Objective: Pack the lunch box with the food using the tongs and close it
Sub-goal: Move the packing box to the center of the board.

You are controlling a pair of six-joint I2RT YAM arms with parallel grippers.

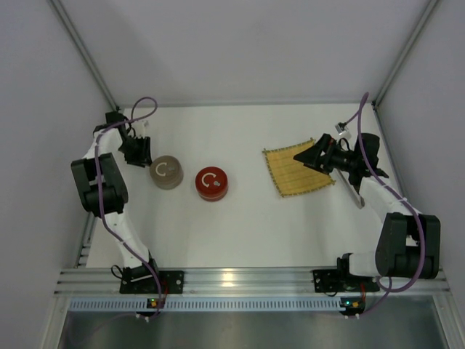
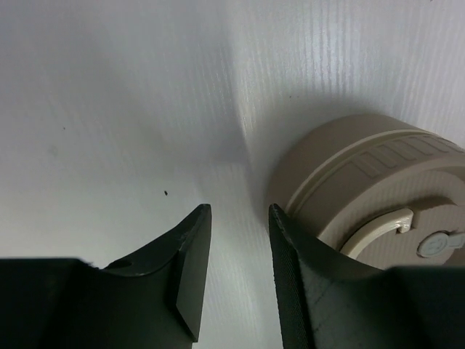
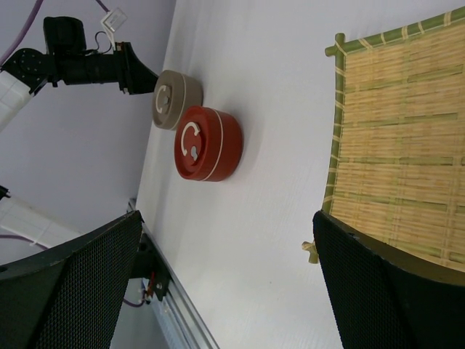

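Far left of the red tin (image 1: pixel 211 183), we see the left gripper (image 2: pixel 238 209) close to the side wall (image 1: pixel 43 109) and the table's (image 1: pixel 247 225) back corner. Its fingers stand a narrow gap apart with nothing between them, low over the white surface. The beige tin (image 1: pixel 166 173) sits just beside the gripper and just left of the red tin, the two tins near each other but not touching. Both tins have their lids on, each with a curved handle on top, so we cannot tell what is inside. In front of the red tin, bare tabletop runs down to the rail (image 1: pixel 232 280) at the near edge. To its right, another bare stretch reaches the mat (image 1: pixel 290 178), which lies flat and turned at an angle. The right gripper (image 3: pixel 227 217) hangs over the mat's far right corner, jaws spread wide and holding nothing, pointing back toward the red tin. Farthest right of the red tin, past the mat's edge and partly under the right arm, lies a slim silver strip we take for the tongs (image 1: pixel 356 198).
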